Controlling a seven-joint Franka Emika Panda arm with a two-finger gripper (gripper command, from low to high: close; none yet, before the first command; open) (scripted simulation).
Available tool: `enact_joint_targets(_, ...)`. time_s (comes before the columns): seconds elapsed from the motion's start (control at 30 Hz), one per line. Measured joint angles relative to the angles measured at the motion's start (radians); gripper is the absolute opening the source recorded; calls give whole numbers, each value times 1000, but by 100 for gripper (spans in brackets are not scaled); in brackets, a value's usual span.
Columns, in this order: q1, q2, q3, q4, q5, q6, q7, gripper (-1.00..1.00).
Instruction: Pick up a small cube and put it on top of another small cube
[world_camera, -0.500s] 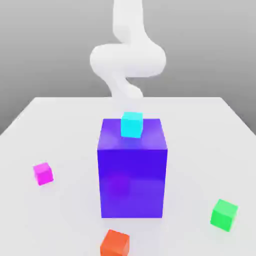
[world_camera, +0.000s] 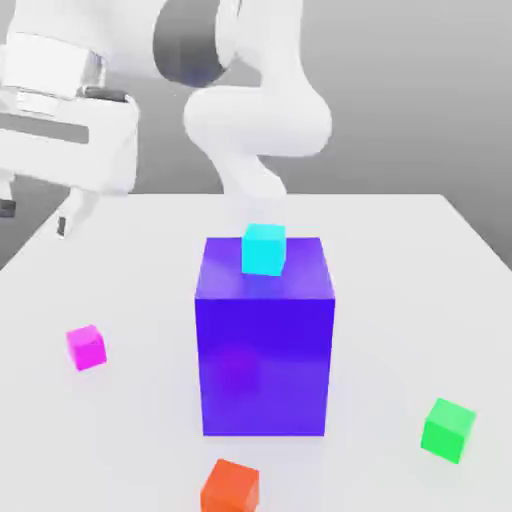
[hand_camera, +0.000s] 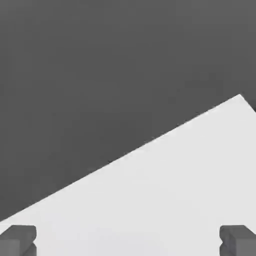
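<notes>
Since half a second ago the arm has swung over to the exterior view's left: the hand, not in that view before, now hangs above the table's far left corner, and the cubes have not shifted.

The gripper (hand_camera: 128, 242) stands wide open and holds nothing; in the hand view its two dark fingertips (hand_camera: 18, 239) sit far apart with only bare white table (hand_camera: 165, 195) between them, and the table's edge runs across against a dark grey background. In the exterior view one dark fingertip shows at the frame's left edge and a pale one beside it, under the white hand (world_camera: 65, 150), which is raised well above the table surface (world_camera: 400, 260).

The small cube (world_camera: 86, 347), magenta-pink, lies on the table toward the exterior view's left, nearer the camera than the hand and well apart from it, untouched. To its right stands the big blue-violet block (world_camera: 265, 340) in the middle of the table, with a cyan cube (world_camera: 264, 249) resting on its top face near the middle. An orange-red cube (world_camera: 230, 487) lies on the table in front of the block, partly cut by the frame's bottom edge. A green cube (world_camera: 447, 429) lies to the block's right, near the front. Behind the block the white arm (world_camera: 262, 120) curves up from its base.
</notes>
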Motion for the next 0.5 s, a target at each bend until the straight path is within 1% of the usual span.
enact_joint_targets(0.1, -52, 82, -51, -60, -3, 61, 9, 0)
enact_joint_targets(0.2, -97, 164, -105, -121, 15, 122, 2, 0)
enact_joint_targets(0.27, -118, 220, -142, -162, 48, 164, -17, 0)
enact_joint_targets(0.33, -152, 277, -175, -203, 110, 207, -56, 0)
enact_joint_targets(0.4, -186, 344, -151, -216, 209, 255, -123, 0)
enact_joint_targets(0.5, -259, 452, -29, -200, 357, 338, -227, 0)
